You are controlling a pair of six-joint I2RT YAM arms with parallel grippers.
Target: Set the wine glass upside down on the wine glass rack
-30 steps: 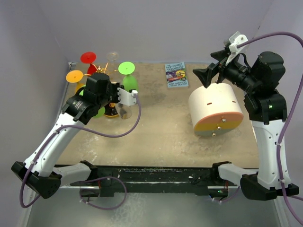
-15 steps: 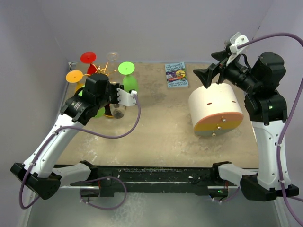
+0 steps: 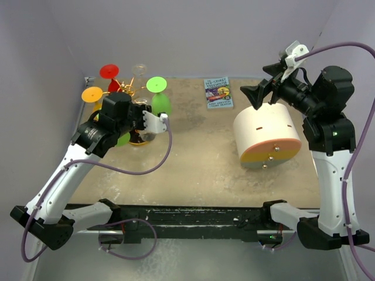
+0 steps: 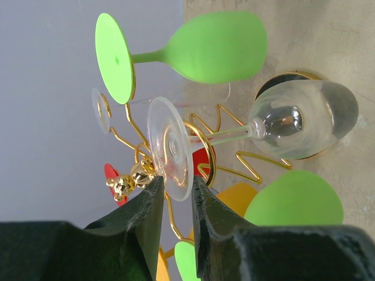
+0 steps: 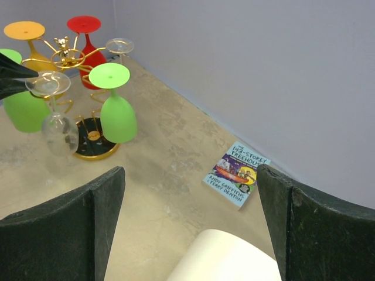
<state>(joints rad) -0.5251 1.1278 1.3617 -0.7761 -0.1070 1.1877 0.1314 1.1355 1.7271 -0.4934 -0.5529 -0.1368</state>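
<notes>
Snagging looms: left claw (image 4: 176,184), barely parted round the foot of the wine glass (image 4: 302,126) hung bowl-down on the wine glass rack (image 4: 126,184) at ten o'clock, could tug it off; right claw (image 5: 187,175) gapes empty.

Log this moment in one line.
wine glass: upside down, hanging on wine glass rack | left gripper: open, at its foot | right gripper: open, empty

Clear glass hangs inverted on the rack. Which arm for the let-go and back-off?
Left. The left hand sits at the foot of the clear wine glass hung on the wine glass rack, fingers slightly parted. The right hand is wide open, far off by the white drum.
</notes>
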